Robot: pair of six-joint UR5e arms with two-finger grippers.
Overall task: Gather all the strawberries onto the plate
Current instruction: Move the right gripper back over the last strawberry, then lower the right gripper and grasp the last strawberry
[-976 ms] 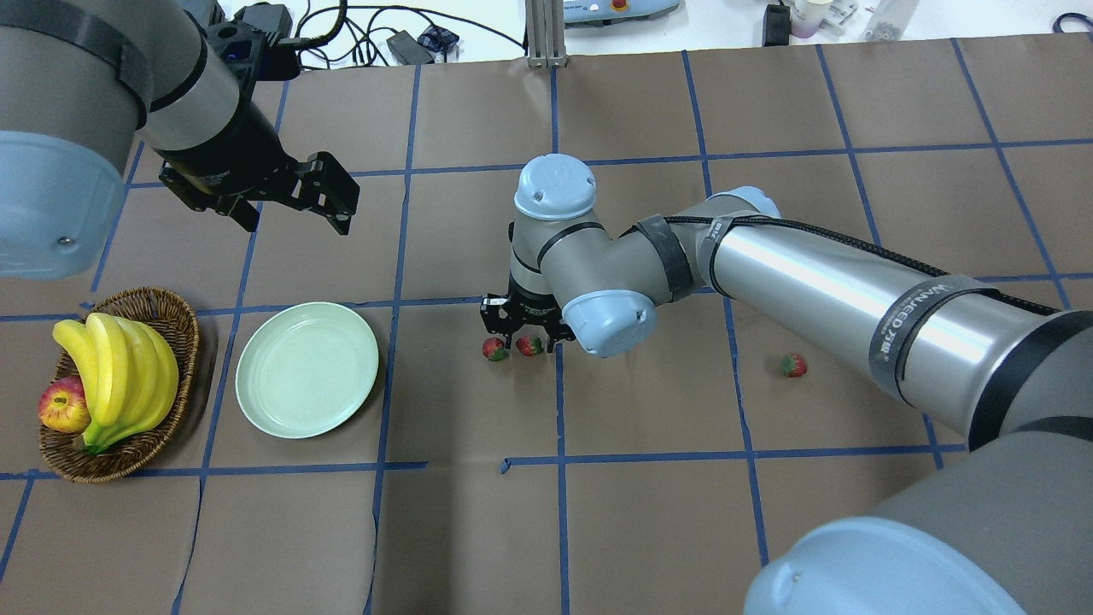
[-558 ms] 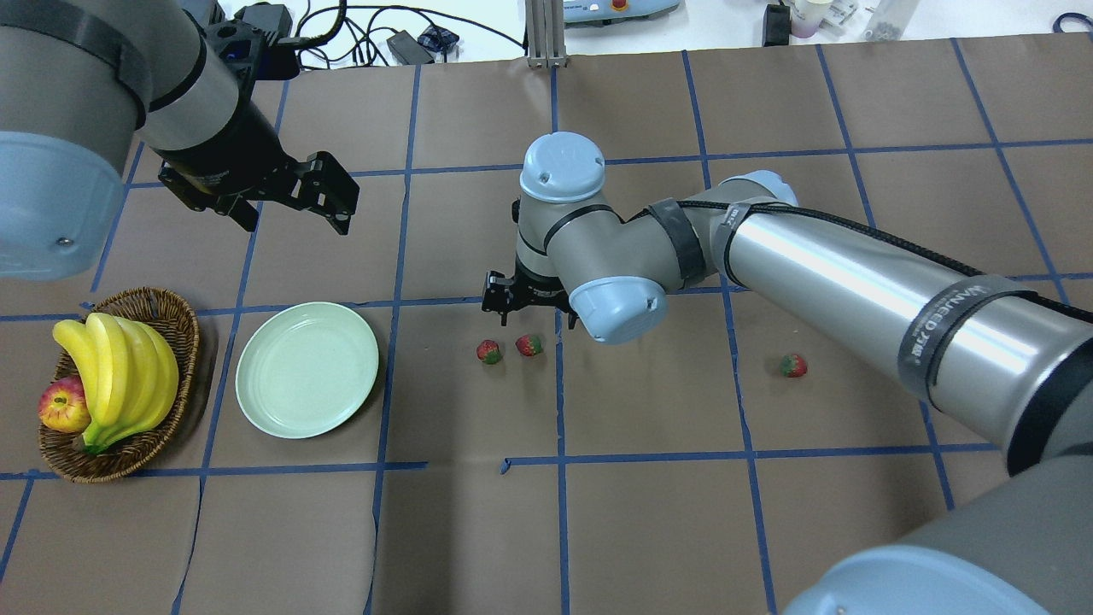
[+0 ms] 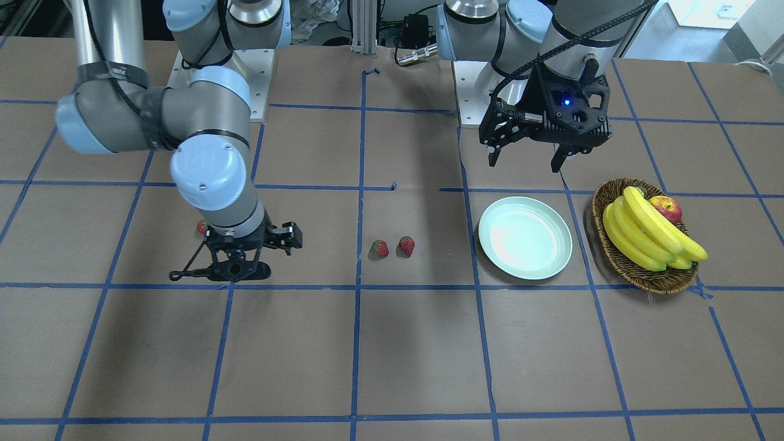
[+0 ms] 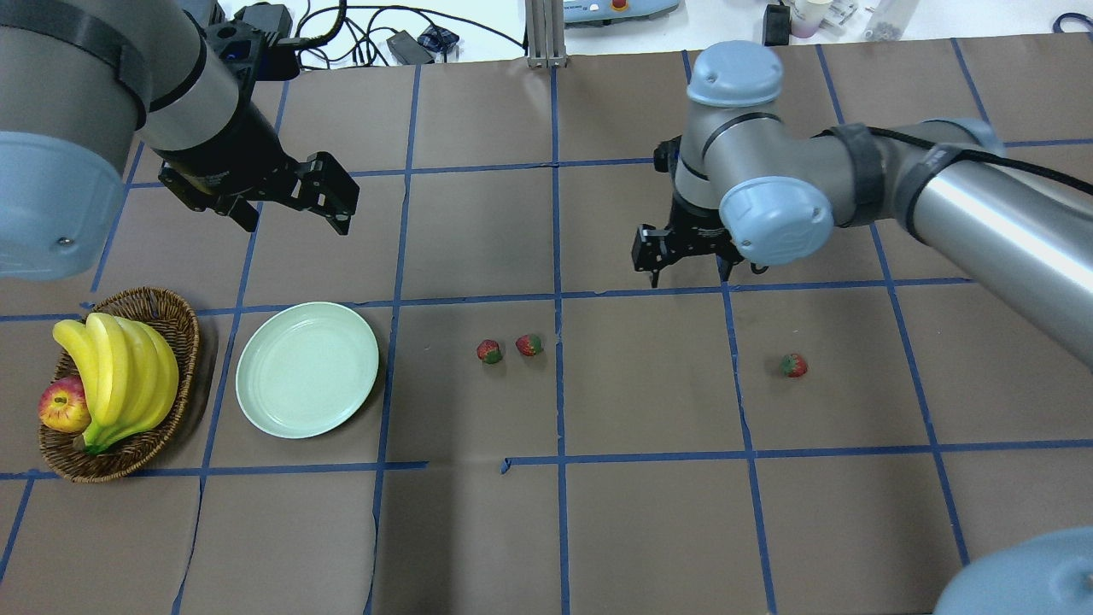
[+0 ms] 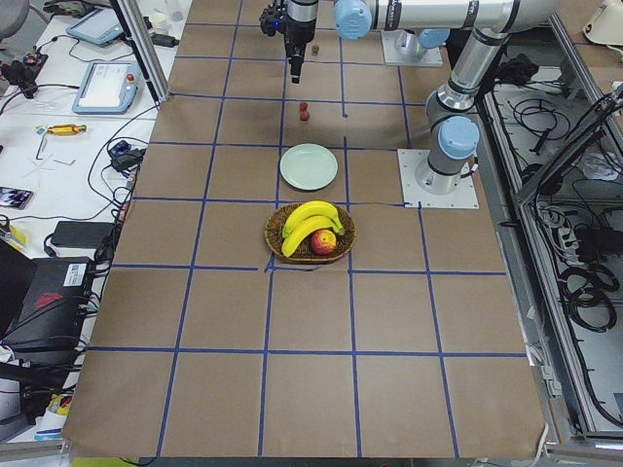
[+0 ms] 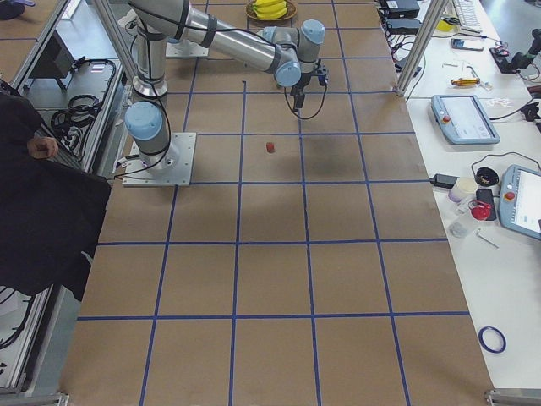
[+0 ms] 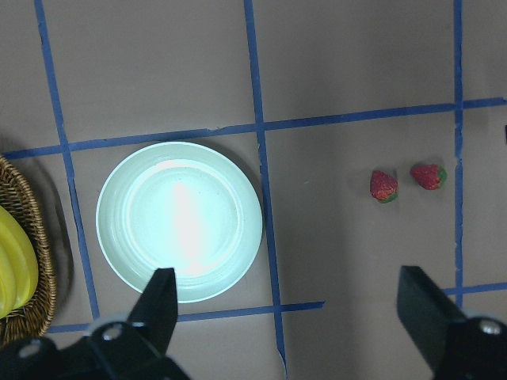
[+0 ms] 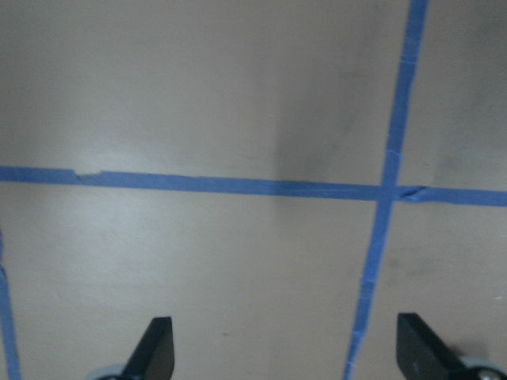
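Two strawberries (image 4: 488, 351) (image 4: 529, 345) lie side by side mid-table, right of the empty mint-green plate (image 4: 307, 369). They also show in the front view (image 3: 379, 248) (image 3: 407, 245) and the left wrist view (image 7: 383, 185) (image 7: 428, 176). A third strawberry (image 4: 793, 365) lies alone on the right. My right gripper (image 4: 690, 275) is open and empty, hovering behind the ground between the pair and the lone strawberry; its wrist view shows only paper and tape. My left gripper (image 4: 329, 205) is open and empty, hovering behind the plate (image 7: 179, 222).
A brown wicker basket (image 4: 175, 320) with bananas (image 4: 119, 371) and a red-yellow apple (image 4: 62, 405) stands left of the plate. Blue tape lines cross the brown table cover. Cables and devices lie beyond the far edge.
My right gripper has risen from over the two middle strawberries and swung right and back, empty. Both strawberries stay on the table. The left arm has not moved.
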